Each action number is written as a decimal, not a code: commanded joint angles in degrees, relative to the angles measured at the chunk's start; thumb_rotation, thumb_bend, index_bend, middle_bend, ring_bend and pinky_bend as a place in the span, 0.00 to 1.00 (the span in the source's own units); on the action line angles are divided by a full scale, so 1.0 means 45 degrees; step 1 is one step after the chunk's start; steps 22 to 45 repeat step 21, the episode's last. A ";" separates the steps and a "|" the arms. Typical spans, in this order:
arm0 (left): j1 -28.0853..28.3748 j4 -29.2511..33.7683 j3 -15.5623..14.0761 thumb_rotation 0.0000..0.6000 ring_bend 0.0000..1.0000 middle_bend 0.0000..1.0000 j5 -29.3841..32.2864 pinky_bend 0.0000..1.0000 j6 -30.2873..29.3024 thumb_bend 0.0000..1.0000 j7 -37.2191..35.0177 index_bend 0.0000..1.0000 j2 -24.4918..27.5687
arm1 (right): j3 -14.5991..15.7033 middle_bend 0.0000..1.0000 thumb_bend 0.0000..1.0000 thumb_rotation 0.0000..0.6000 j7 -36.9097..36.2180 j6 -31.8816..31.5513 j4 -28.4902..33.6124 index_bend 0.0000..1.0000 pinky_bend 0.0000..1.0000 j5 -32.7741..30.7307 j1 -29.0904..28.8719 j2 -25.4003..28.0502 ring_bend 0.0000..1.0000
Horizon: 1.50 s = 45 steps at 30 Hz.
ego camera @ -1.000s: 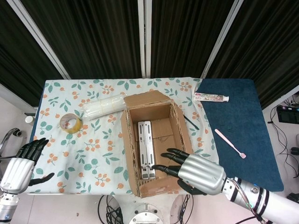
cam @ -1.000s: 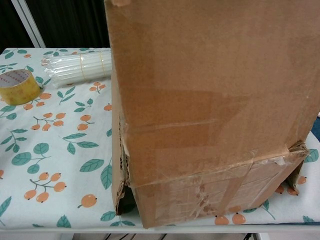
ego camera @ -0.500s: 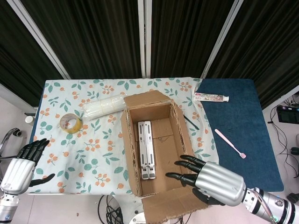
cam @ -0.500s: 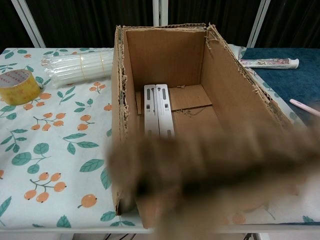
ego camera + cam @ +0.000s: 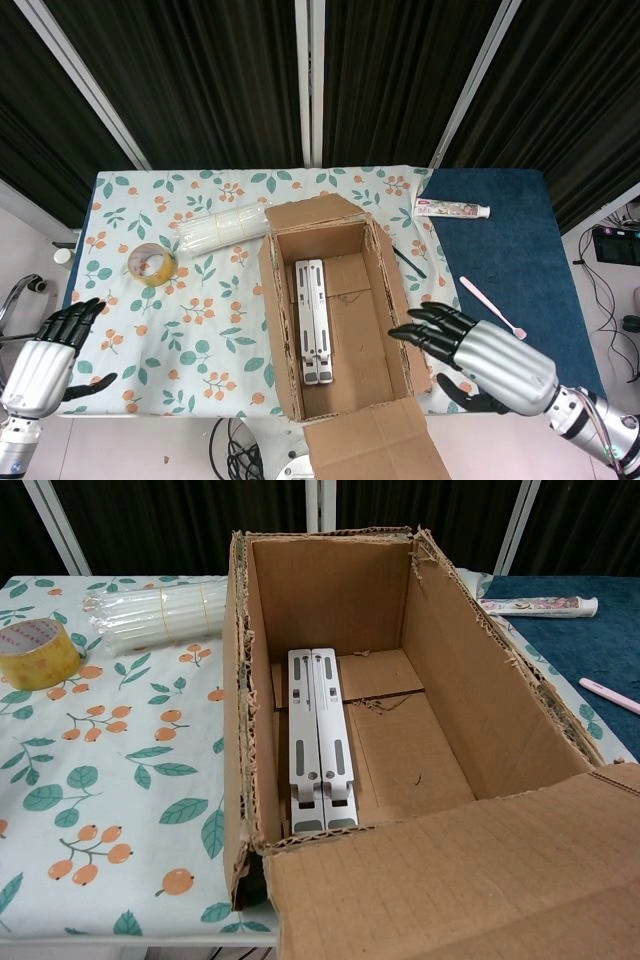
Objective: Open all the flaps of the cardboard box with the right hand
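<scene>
Brown cardboard box [image 5: 340, 320] sits in the middle of the table [image 5: 500, 230], on a cloth with leaves and little oranges [image 5: 200, 320]. From the head view, its long side runs from near to far. The near flap [image 5: 372, 440] is folded down flat and hangs over the near edge of the table. The far flap [image 5: 315, 212] leans back. The side walls have rough, torn top edges, and I cannot tell if any side flaps are left to fold. A white flat folded stand [image 5: 312, 322] lies inside on the box floor.

The right hand [image 5: 480, 355] is shiny silver with black fingers [image 5: 425, 325]. It floats just to the right of the box, near the right wall. The fingers are spread apart and hold nothing. They point left, toward the box. So the box lies to the left of this hand, and this hand is much nearer to it than the left hand [image 5: 45, 360]. That one waits at the near left corner, apart and holding nothing.

A yellow tape roll [image 5: 152, 264] and a clear bundle of sticks [image 5: 220, 232] lie to the left. A toothpaste tube [image 5: 452, 209] and a pink toothbrush [image 5: 492, 307] lie on the blue mat to the right.

From the chest view, the box is wide open. The near flap fills the near right corner. No hand shows here.
</scene>
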<state>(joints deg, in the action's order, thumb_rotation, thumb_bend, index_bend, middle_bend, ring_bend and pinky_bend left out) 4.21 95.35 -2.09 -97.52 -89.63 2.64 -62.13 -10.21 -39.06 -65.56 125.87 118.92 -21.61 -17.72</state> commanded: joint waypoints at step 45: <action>0.0308 -0.1147 0.0615 0.84 0.10 0.09 0.0146 0.17 -0.0201 0.00 0.0509 0.07 -0.1079 | 0.0874 0.00 0.34 1.00 0.8519 -0.5523 -1.0672 0.00 0.00 -0.7906 0.5172 -1.1407 0.00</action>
